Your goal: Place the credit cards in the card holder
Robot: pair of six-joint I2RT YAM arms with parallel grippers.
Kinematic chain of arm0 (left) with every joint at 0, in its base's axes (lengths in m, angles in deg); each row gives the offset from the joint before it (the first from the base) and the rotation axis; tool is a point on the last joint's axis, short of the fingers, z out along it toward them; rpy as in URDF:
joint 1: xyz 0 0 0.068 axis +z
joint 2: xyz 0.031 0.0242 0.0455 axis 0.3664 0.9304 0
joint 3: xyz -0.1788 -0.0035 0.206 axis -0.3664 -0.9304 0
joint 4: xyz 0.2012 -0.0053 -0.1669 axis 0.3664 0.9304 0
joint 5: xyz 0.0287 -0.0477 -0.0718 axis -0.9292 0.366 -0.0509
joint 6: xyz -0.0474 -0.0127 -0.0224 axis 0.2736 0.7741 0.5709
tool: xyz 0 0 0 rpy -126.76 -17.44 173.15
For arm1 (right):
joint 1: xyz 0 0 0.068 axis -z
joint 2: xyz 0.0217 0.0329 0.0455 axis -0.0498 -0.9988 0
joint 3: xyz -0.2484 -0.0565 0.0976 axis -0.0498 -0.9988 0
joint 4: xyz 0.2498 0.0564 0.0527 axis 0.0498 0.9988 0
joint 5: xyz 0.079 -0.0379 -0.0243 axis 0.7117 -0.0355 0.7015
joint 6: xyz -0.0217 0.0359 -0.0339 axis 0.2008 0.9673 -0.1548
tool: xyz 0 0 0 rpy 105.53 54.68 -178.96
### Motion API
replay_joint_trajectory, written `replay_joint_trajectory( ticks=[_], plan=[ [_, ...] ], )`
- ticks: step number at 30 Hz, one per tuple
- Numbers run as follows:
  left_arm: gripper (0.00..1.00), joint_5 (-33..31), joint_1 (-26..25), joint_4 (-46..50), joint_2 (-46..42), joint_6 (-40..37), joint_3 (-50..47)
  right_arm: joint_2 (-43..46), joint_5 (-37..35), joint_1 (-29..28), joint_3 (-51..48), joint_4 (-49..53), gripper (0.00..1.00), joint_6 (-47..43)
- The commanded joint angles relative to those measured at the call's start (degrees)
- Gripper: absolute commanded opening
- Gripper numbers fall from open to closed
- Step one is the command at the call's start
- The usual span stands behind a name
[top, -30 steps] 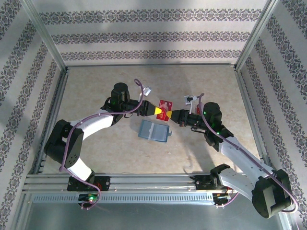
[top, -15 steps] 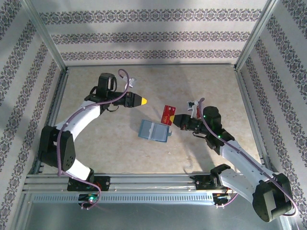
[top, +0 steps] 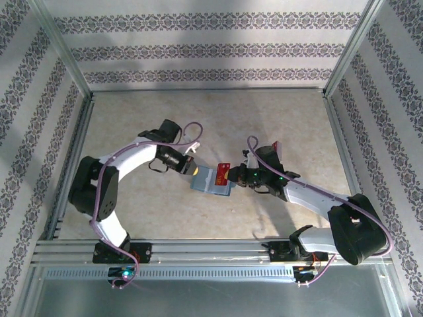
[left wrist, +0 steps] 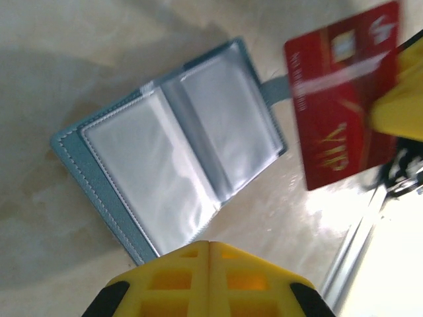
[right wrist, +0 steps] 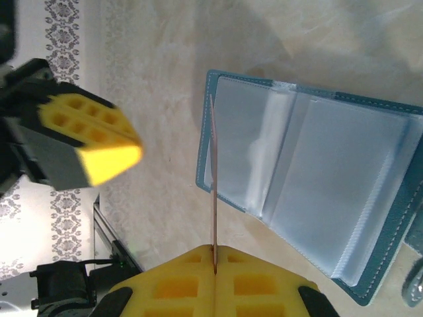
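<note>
The card holder (top: 209, 181) lies open on the table, its clear pockets facing up (left wrist: 178, 158) (right wrist: 317, 178). My right gripper (top: 234, 176) (right wrist: 215, 251) is shut on a red credit card (top: 223, 173), which the right wrist view shows edge-on (right wrist: 213, 172) over the holder's near edge. The left wrist view shows the card's red face (left wrist: 344, 99) to the right of the holder. My left gripper (top: 195, 168) (left wrist: 209, 246) is shut on nothing and hovers just above the holder's left edge. Its yellow tip (right wrist: 99, 142) appears to the left of the card.
Patterned walls and metal rails (top: 198, 249) enclose the beige table (top: 264, 119). Both arms meet over the middle of the table. Open floor lies behind and in front of the holder.
My left arm drew away left from the card, then came forward to the holder's left edge, and its jaws closed. My right gripper carried the card down and left to the holder's right side.
</note>
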Motion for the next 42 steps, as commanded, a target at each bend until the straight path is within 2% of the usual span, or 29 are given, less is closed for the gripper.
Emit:
replay_joint_trajectory(
  ticks=[1, 10, 20, 31, 42],
  plan=[
    [0.0, -5.45, -2.11, 4.85, 2.07, -4.89, 3.19, -0.15, -0.42, -0.63, 1.71, -0.08, 0.0, 1.01],
    [0.0, -9.65, -4.97, 6.18, 7.84, -6.31, 6.34, -3.2, -1.31, -1.65, 0.88, -0.07, 0.0, 0.31],
    [0.0, -15.22, -5.3, 6.3, 12.56, -7.01, 7.77, -8.04, -1.41, -2.73, 1.14, -3.21, 0.0, 0.48],
    [0.0, -16.78, -5.3, 6.49, 16.16, -7.13, 7.04, -13.41, 0.54, -3.8, 3.14, -5.77, 0.0, 0.97],
    [0.0, -17.67, -5.3, 5.57, 14.86, -7.8, 5.7, -20.1, 2.46, -3.65, 3.21, -11.28, 0.0, 2.67]
  ],
)
